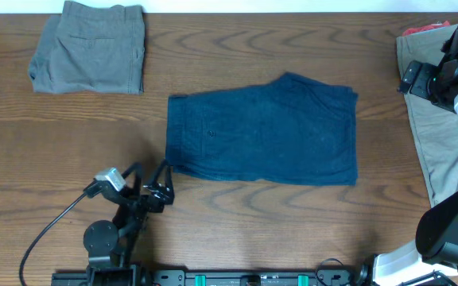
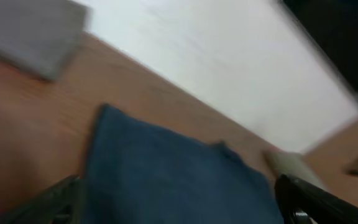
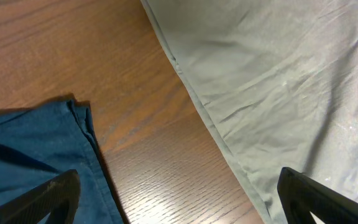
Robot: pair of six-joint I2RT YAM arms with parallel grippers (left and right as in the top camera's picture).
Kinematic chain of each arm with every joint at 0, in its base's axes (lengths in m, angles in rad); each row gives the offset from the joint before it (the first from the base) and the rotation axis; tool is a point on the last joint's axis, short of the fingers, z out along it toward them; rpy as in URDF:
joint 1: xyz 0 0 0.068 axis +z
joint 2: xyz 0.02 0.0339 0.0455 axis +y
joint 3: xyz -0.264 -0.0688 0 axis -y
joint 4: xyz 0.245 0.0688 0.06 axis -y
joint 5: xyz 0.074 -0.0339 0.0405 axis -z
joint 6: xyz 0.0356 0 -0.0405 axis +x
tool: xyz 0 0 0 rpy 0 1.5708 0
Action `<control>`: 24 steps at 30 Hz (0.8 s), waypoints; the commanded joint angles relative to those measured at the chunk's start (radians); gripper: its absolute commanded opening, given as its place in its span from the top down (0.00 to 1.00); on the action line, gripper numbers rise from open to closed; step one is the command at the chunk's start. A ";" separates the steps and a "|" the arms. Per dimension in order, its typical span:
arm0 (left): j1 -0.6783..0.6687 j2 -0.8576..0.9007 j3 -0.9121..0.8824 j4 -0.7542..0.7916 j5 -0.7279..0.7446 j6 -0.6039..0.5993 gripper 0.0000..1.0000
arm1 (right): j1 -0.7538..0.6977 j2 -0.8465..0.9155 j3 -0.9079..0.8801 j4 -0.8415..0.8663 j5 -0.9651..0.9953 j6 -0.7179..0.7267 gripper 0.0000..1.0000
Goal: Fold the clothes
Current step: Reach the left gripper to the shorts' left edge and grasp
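Navy shorts: the navy blue shorts [image 1: 262,129] lie flat in the middle of the desk [image 1: 293,230], laid out as a wide rectangle. I judge they sit there so both arms can reach an edge.
Left tool: my left tool [image 1: 149,175] hovers just beside the shorts' lower left corner, released, with nothing between its fingers. Its wrist view is blurred, but it faces the navy cloth, which suits taking that corner for a fold.
Right tool: my right tool [image 3: 178,179] is spread wide and empty above the bare wood between the navy hem and the khaki shorts [image 1: 434,135].
Finished pile: the grey shorts [image 1: 90,46] rest folded at the far left corner, well apart from the work.
Waiting pile: the khaki pair lies at the right edge with a coral-red garment [image 1: 424,30] behind it, apparently unfolded.
Stage: in my judgement, the navy pair is partway folded.
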State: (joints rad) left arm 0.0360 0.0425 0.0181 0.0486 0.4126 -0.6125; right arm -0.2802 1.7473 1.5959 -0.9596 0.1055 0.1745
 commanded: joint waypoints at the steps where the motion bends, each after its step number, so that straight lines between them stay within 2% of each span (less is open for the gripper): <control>1: -0.005 0.002 0.034 0.042 0.163 -0.046 0.02 | -0.005 0.005 0.010 -0.001 0.010 -0.011 0.01; 4: -0.005 0.040 0.125 0.002 0.163 0.052 0.02 | -0.005 0.005 0.010 -0.001 0.010 -0.011 0.01; 7: -0.005 0.157 0.272 -0.126 0.136 0.166 0.02 | -0.005 0.005 0.010 -0.001 0.010 -0.011 0.01; 10: -0.005 0.356 0.461 -0.304 0.094 0.291 0.02 | -0.005 0.005 0.010 -0.001 0.010 -0.011 0.01; 15: -0.005 0.782 0.826 -0.634 0.091 0.509 0.02 | -0.005 0.005 0.010 -0.001 0.010 -0.011 0.01; 17: -0.005 0.976 0.999 -0.790 0.083 0.557 0.02 | -0.005 0.005 0.010 -0.001 0.010 -0.011 0.01; 21: -0.005 1.276 1.275 -1.022 0.049 0.574 0.02 | -0.005 0.005 0.010 -0.001 0.010 -0.011 0.01; 24: -0.004 1.432 1.375 -1.031 0.045 0.575 0.02 | -0.005 0.005 0.010 -0.001 0.010 -0.011 0.01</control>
State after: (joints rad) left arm 0.0345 1.3731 1.3144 -0.9688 0.4820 -0.0917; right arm -0.2802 1.7473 1.5959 -0.9611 0.1059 0.1741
